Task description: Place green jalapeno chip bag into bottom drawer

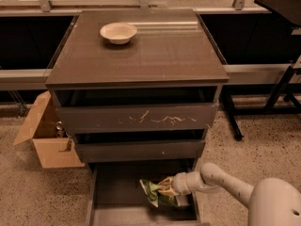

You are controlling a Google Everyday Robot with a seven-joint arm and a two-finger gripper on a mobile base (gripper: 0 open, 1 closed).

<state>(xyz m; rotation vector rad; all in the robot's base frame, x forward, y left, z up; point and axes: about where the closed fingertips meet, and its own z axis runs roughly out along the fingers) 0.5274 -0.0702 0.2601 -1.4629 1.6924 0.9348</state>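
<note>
Near edge, low centre: bottom drawer [117,192] pulled open, shallow grey tray, floor mostly bare on left
Chip bag: green jalapeno chip bag [157,195] sits inside the bottom drawer, right part of the tray, crumpled; can't tell if it's resting on the floor or just above it
Gripper: gripper [165,187] reaches in from the right, low inside the drawer, fingers pinching the bag's upper right edge
Arm: white arm [221,180] runs from near right corner toward the drawer
Handling guess: bag looks light, soft, crinkly foil; probably slippery and deforms under a pinch; contents likely crush easily, so light squeeze
Grasp spot: crimped top seam or a corner, where the foil is flat and doubled; belly of the bag would likely slide or pop
Progress guess: bag already within drawer walls, release looks like the step left
Risk guess: foil may cling to a finger on let-go, or the bag tips onto the right side wall
Cabinet: dark cabinet top [155,55] with white bowl [118,32] at far left, well apart from the bag
Upper fronts: scratched drawer front [141,118] and plain drawer front [141,150] both above the open tray
Left floor: cardboard box [44,138] beside the cabinet, open flap
</note>
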